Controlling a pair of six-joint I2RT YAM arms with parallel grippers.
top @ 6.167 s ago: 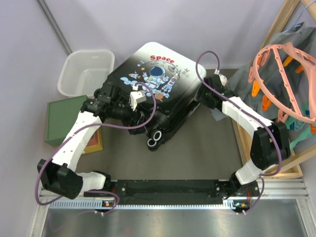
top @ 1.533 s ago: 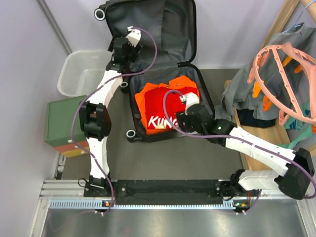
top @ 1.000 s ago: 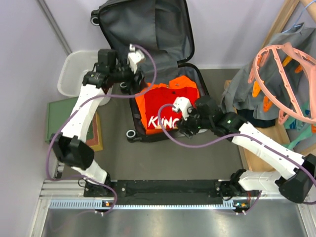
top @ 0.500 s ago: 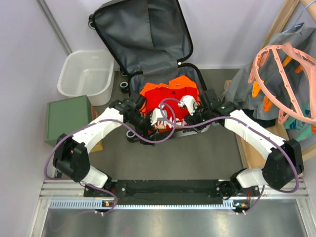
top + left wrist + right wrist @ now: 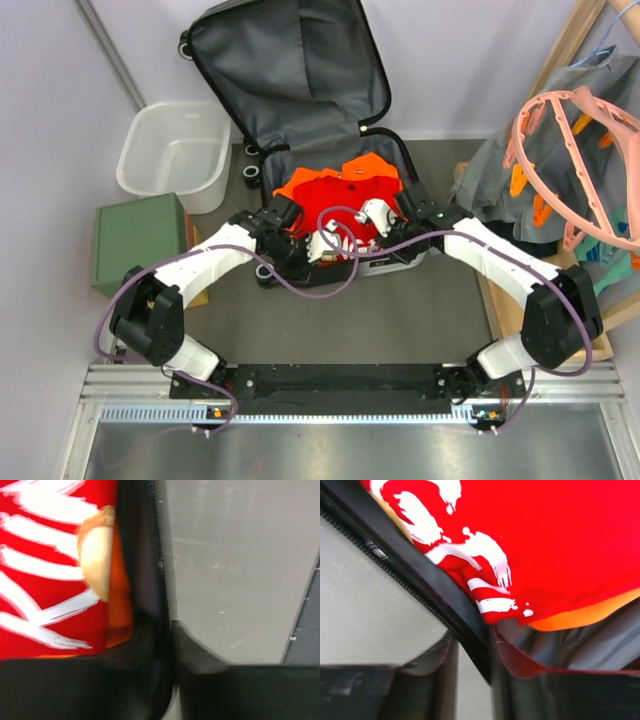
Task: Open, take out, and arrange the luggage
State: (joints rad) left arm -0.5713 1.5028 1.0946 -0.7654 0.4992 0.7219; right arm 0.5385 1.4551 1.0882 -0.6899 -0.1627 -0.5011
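Note:
The luggage lies open at the back of the table, its grey-lined lid leaning up against the wall. Its lower half holds a red garment with white lettering over an orange garment. My left gripper and right gripper sit side by side at the near rim. In the left wrist view the left gripper is shut on the black zippered rim. In the right wrist view the right gripper pinches the rim, one finger outside and one inside under the red garment.
A white plastic basket stands left of the luggage, with a green-topped box in front of it. A wooden rack with hanging clothes and a pink hanger lines the right side. Bare grey table lies between the luggage and the arm bases.
The left arm came down from the raised lid to the near rim. The right gripper shifted to the rim beside it. Both jaws closed there.

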